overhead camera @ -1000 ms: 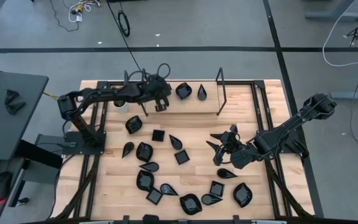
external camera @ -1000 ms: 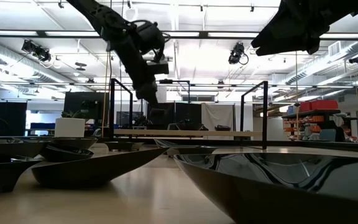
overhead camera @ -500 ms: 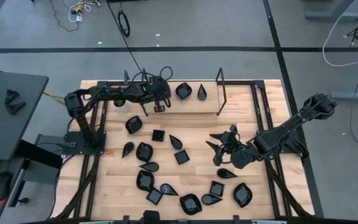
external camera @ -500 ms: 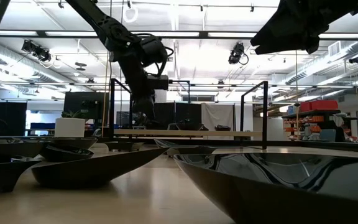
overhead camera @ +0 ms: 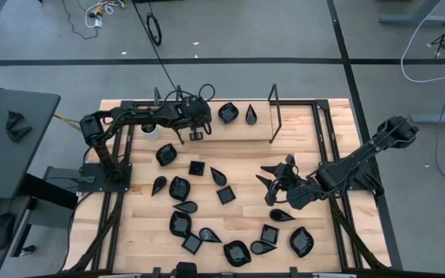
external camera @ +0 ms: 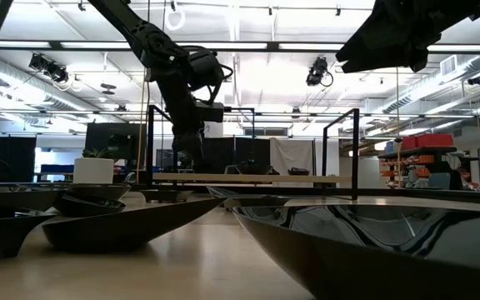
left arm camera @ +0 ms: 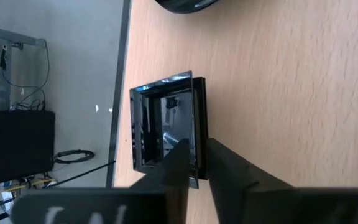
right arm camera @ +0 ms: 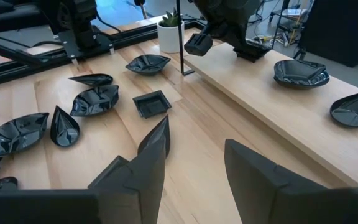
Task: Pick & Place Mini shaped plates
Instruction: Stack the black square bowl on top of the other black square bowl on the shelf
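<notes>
Currently the left gripper (left arm camera: 194,163) is opening at one wall of a square plate (left arm camera: 161,127) flat at the table's (overhead camera: 300,131) far edge, beside a rounded plate (overhead camera: 228,113). The right gripper (right arm camera: 194,158) hangs open mid-table.

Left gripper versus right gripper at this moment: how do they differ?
The left gripper is opening at the rim of a square plate; the right gripper is open and holds nothing. The left gripper is down at the raised board on the table's far side; the right gripper hovers over the main tabletop. Both are dark two-finger grippers.
</notes>
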Tool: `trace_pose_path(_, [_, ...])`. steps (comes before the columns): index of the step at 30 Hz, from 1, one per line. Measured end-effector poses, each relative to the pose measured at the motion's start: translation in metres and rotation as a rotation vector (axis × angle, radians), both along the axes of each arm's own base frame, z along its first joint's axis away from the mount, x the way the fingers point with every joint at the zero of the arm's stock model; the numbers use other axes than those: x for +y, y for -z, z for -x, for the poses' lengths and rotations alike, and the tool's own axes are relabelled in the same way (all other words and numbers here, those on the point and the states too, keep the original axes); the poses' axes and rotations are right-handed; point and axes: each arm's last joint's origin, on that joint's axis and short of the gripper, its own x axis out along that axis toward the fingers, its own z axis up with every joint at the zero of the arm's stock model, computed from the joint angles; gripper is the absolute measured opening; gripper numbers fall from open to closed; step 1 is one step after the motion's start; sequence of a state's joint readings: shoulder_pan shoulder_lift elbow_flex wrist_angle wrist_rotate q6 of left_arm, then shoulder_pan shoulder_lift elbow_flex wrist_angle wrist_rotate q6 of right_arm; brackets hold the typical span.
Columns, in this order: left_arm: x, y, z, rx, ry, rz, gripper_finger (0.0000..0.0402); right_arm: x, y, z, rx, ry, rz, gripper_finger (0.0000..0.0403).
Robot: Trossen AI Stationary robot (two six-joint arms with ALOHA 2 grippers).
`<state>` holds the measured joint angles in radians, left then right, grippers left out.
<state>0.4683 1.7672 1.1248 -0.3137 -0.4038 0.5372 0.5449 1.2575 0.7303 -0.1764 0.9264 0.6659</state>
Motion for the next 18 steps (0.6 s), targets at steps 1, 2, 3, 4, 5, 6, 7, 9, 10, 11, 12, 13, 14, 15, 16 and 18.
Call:
trace_pose_path(1, [0.0,0.0,0.0,-0.001,-0.001,0.0,0.0076,0.0,0.0,0.0,0.0,0.0,0.0,0.0169])
trace_pose_path(2, [0.0,0.0,0.0,-0.002,-0.001,0.001,0.0086,0.0,0.0,0.0,0.0,0.0,0.0,0.0169])
trace_pose_path(3, [0.0,-0.0001,0.0,-0.005,-0.004,0.002,0.0095,0.0,0.0,0.0,0.0,0.0,0.0,0.0169])
trace_pose_path(4, [-0.0004,-0.0013,0.0002,-0.012,-0.008,0.004,0.0104,0.0,0.0,0.0,0.0,0.0,0.0,0.0169])
trace_pose_path(5, [-0.0013,-0.0026,0.0,-0.025,-0.014,0.009,0.0112,0.0,0.0,0.0,0.0,0.0,0.0,0.0169])
trace_pose_path(6, [-0.0025,-0.0036,-0.0009,-0.037,-0.012,0.012,0.0119,0.0,0.0,0.0,0.0,0.0,0.0,0.0169])
trace_pose_path(7, [-0.0033,-0.0046,-0.0014,-0.045,-0.013,0.014,0.0125,0.0,0.0,0.0,0.0,0.0,0.0,0.0169])
trace_pose_path(9, [-0.0056,-0.0069,-0.0019,-0.06,-0.017,0.019,0.0134,0.0,-0.0001,-0.0001,0.0,-0.001,0.001,0.0169])
trace_pose_path(10, [-0.0067,-0.0084,-0.0032,-0.076,-0.009,0.023,0.0136,0.0,-0.0002,-0.0002,0.0,-0.001,0.002,0.0169])
trace_pose_path(11, [-0.0073,-0.0093,-0.0043,-0.092,0.003,0.032,0.0136,0.0,-0.0002,-0.0002,0.0,-0.001,0.002,0.0169])
trace_pose_path(12, [-0.0081,-0.0094,-0.0051,-0.104,0.016,0.05,0.0135,0.0,-0.0003,-0.0002,-0.001,-0.001,0.002,0.0169])
trace_pose_path(13, [-0.0088,-0.0088,-0.0052,-0.112,0.026,0.074,0.0131,0.0,-0.0003,-0.0003,-0.002,-0.001,0.001,0.0169])
trace_pose_path(14, [-0.0086,-0.0083,-0.0054,-0.124,0.031,0.094,0.0124,0.0,-0.0003,-0.0003,-0.002,-0.002,0.002,0.0169])
trace_pose_path(15, [-0.008,-0.0079,-0.006,-0.136,0.037,0.106,0.0115,0.0,-0.0003,-0.0003,-0.002,-0.002,0.002,0.0169])
trace_pose_path(16, [-0.007,-0.0072,-0.0062,-0.143,0.041,0.114,0.0104,0.0001,-0.0003,-0.0003,-0.002,-0.002,0.002,0.0169])
trace_pose_path(18, [-0.0038,-0.0062,-0.0048,-0.144,0.036,0.122,0.0079,0.0001,-0.0003,-0.0003,-0.002,-0.002,0.002,0.0169])
